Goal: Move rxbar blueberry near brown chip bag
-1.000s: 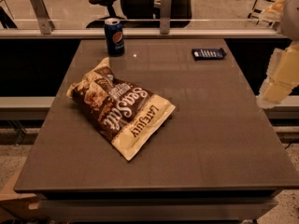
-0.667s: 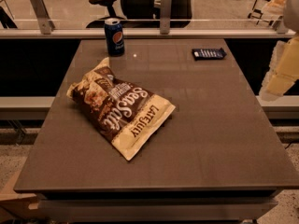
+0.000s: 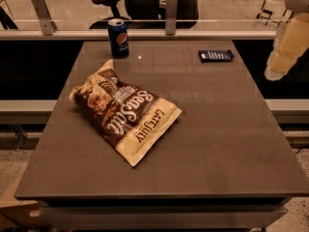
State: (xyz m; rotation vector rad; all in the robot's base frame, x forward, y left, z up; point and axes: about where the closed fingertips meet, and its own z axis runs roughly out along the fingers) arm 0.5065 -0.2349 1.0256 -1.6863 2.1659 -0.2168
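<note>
Although something has moved since a second ago, none of it is on the desk [image 3: 217, 144], so take the things from your left. The brown chip bag [image 3: 126, 116] lies flat on the left half of the desk, unmoved. Its crumpled brown end points toward the far left and its cream end toward the near middle. You can read "Sea Salt" in white script across its dark middle and "LATE JULY" in dark capitals on the cream band. The smaller white print near its top is too fine to make out.

Just behind the bag, near the far edge, a blue Pepsi can [image 3: 118, 37] stands upright, apart from the bag and in the same spot as before. It shows the round red, white and blue mark. Behind the desk an office chair [image 3: 145, 1] stands beyond a low glass partition [image 3: 231, 13].

Further right, the rxbar blueberry [image 3: 216, 55] lies flat near the far right corner of the desk, well apart from the bag and where it was earlier. Its dark navy wrapper carries pale lettering that you cannot read.

At the far right, off the desk's edge, the gripper [image 3: 284, 57] hangs as a pale, blurred shape. It sits higher in the view than a second ago. It is spread wide open.
</note>
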